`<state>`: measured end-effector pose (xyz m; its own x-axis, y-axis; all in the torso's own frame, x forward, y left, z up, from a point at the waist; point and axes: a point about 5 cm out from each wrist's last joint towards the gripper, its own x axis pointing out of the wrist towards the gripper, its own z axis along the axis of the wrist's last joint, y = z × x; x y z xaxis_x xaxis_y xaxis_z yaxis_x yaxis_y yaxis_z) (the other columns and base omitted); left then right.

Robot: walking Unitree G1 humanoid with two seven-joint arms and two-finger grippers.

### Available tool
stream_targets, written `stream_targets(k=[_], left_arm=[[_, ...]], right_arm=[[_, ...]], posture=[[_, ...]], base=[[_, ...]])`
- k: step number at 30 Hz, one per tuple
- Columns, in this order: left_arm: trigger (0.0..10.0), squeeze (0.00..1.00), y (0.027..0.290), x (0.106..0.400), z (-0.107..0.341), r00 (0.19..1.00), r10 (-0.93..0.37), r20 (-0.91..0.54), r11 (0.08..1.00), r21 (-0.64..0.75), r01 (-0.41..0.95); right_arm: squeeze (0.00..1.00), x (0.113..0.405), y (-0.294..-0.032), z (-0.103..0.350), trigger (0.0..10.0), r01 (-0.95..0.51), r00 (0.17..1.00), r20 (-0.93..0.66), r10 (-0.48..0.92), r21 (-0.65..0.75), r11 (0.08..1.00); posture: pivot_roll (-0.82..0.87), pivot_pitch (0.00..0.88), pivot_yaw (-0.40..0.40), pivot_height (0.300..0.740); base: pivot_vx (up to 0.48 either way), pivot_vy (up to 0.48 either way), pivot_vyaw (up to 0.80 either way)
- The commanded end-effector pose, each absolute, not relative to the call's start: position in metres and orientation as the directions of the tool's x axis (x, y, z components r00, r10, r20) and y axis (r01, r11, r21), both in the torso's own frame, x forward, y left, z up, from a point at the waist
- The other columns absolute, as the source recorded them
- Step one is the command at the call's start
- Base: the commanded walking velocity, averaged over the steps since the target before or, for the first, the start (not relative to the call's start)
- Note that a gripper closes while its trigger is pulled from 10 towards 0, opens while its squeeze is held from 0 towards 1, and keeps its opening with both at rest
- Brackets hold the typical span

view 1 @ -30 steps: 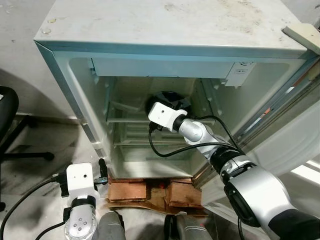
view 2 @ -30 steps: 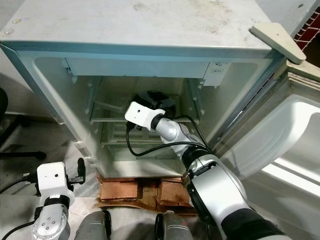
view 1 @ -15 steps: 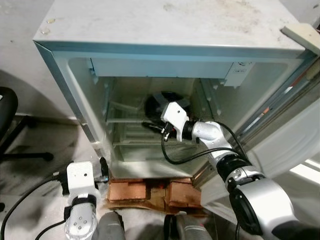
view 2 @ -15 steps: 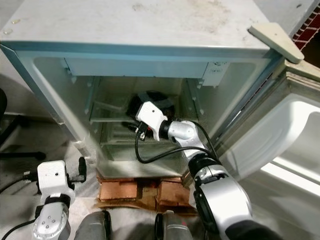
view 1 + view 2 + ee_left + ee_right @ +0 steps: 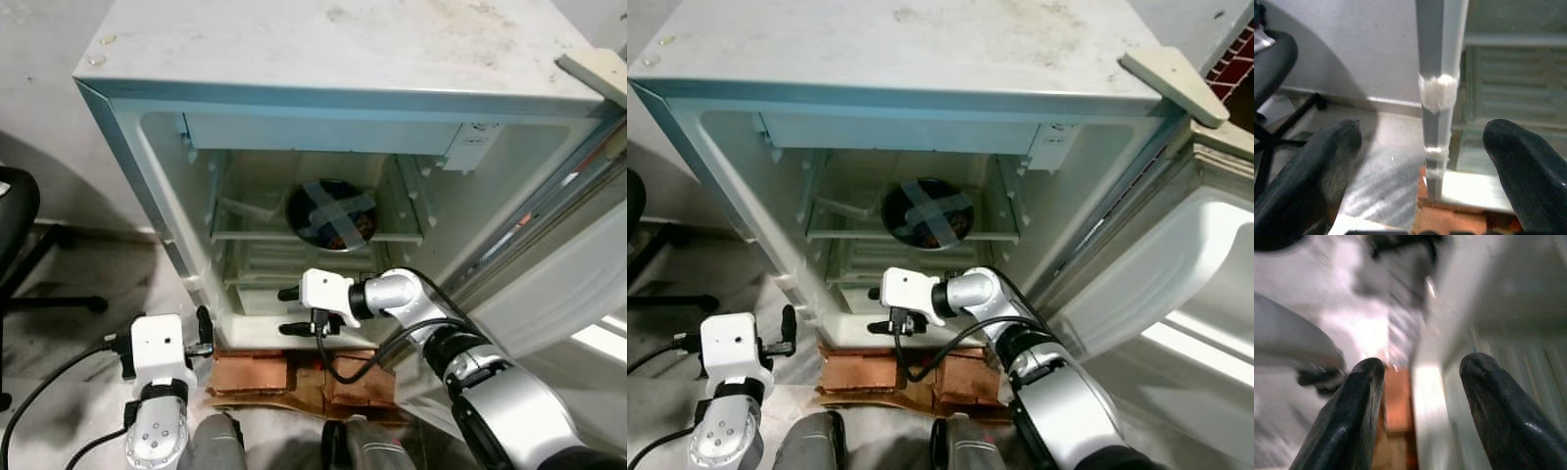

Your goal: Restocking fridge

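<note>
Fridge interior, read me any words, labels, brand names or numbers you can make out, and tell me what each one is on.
No text can be read.
White label on the thermostat housing at the upper right of the fridge interior: it carries print, too small and blurred to read.
Covered bowl on the shelf: a crossed strip over it, no writing visible.
</note>
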<state>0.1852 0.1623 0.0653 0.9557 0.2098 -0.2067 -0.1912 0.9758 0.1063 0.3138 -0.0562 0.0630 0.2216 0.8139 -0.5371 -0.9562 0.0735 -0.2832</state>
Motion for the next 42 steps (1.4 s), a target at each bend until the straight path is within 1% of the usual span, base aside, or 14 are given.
stream_targets(k=[1, 4, 5, 11, 15, 18, 22, 25, 28, 31, 34, 38, 41, 42], left_arm=[[10.0, 0.00, 0.159, 0.181, 0.067, 0.956, 0.203, -0.210, 0.977, 0.106, -0.184], [10.0, 0.00, 0.157, 0.178, 0.066, 0.954, 0.204, -0.219, 0.977, 0.103, -0.185], [10.0, 0.00, 0.157, 0.176, 0.064, 0.952, 0.204, -0.227, 0.977, 0.101, -0.185], [10.0, 0.00, 0.154, 0.172, 0.062, 0.949, 0.201, -0.245, 0.979, 0.091, -0.184], [10.0, 0.00, 0.156, 0.174, 0.064, 0.948, 0.206, -0.244, 0.978, 0.094, -0.188], [10.0, 0.00, 0.158, 0.173, 0.064, 0.946, 0.211, -0.244, 0.976, 0.099, -0.193], [10.0, 0.00, 0.160, 0.173, 0.062, 0.945, 0.218, -0.246, 0.975, 0.106, -0.197], [10.0, 0.00, 0.160, 0.176, 0.063, 0.946, 0.219, -0.240, 0.974, 0.108, -0.198], [10.0, 0.00, 0.160, 0.181, 0.064, 0.949, 0.218, -0.230, 0.974, 0.106, -0.198], [10.0, 0.00, 0.161, 0.186, 0.064, 0.952, 0.207, -0.226, 0.977, 0.098, -0.190], [10.0, 0.00, 0.157, 0.191, 0.064, 0.960, 0.160, -0.229, 0.987, 0.067, -0.148], [10.0, 0.00, 0.153, 0.205, 0.072, 0.974, 0.143, -0.178, 0.988, 0.089, -0.129], [10.0, 0.00, 0.155, 0.210, 0.071, 0.974, 0.147, -0.172, 0.987, 0.092, -0.133], [10.0, 0.00, 0.156, 0.212, 0.070, 0.974, 0.146, -0.173, 0.987, 0.094, -0.131]], right_arm=[[0.00, 0.320, -0.057, 0.061, 10.0, -0.944, 0.289, -0.573, 0.767, -0.305, 0.128], [0.00, 0.324, -0.057, 0.061, 10.0, -0.929, 0.339, -0.590, 0.732, -0.331, 0.163], [0.00, 0.328, -0.057, 0.063, 10.0, -0.913, 0.387, -0.589, 0.710, -0.355, 0.203], [0.00, 0.344, -0.063, 0.073, 10.0, -0.843, 0.530, -0.581, 0.619, -0.442, 0.306], [0.00, 0.363, -0.076, 0.090, 10.0, -0.736, 0.677, -0.536, 0.505, -0.504, 0.451], [0.00, 0.370, -0.078, 0.100, 10.0, -0.698, 0.716, -0.498, 0.488, -0.521, 0.492], [0.00, 0.373, -0.078, 0.106, 10.0, -0.683, 0.730, -0.470, 0.495, -0.525, 0.509], [0.00, 0.370, -0.076, 0.104, 10.0, -0.725, 0.688, -0.486, 0.538, -0.490, 0.485], [0.00, 0.360, -0.076, 0.094, 10.0, -0.822, 0.568, -0.536, 0.625, -0.404, 0.401], [0.00, 0.347, -0.082, 0.084, 10.0, -0.907, 0.415, -0.597, 0.686, -0.325, 0.267], [0.00, 0.339, -0.088, 0.079, 10.0, -0.944, 0.328, -0.591, 0.737, -0.237, 0.231], [0.00, 0.343, -0.094, 0.084, 10.0, -0.870, 0.488, -0.433, 0.758, -0.179, 0.458], [0.00, 0.337, -0.102, 0.082, 10.0, -0.815, 0.578, -0.346, 0.739, -0.191, 0.548], [0.00, 0.335, -0.108, 0.079, 10.0, -0.756, 0.649, -0.302, 0.699, -0.154, 0.636]], posture=[[0.16, 0.207, -0.076, 0.740], [0.16, 0.221, -0.080, 0.740], [0.16, 0.229, -0.084, 0.740], [0.15, 0.249, -0.094, 0.740], [0.16, 0.259, -0.098, 0.740], [0.16, 0.260, -0.099, 0.740], [0.16, 0.250, -0.099, 0.740], [0.16, 0.242, -0.098, 0.740], [0.16, 0.221, -0.095, 0.740], [0.15, 0.200, -0.090, 0.740], [0.13, 0.183, -0.087, 0.740], [0.10, 0.143, -0.081, 0.740], [0.08, 0.120, -0.067, 0.740], [0.08, 0.111, -0.058, 0.740]], base=[[0.000, 0.000, 0.00], [0.000, 0.000, 0.00], [0.000, 0.000, 0.00], [0.000, 0.000, 0.00], [0.000, 0.000, 0.00], [0.000, 0.000, 0.00], [0.000, 0.000, 0.00], [0.000, 0.000, 0.00], [0.000, 0.000, 0.00], [0.000, 0.000, 0.00], [0.000, 0.000, 0.00], [0.000, 0.000, 0.00], [0.000, 0.000, 0.00], [0.000, 0.000, 0.00]])
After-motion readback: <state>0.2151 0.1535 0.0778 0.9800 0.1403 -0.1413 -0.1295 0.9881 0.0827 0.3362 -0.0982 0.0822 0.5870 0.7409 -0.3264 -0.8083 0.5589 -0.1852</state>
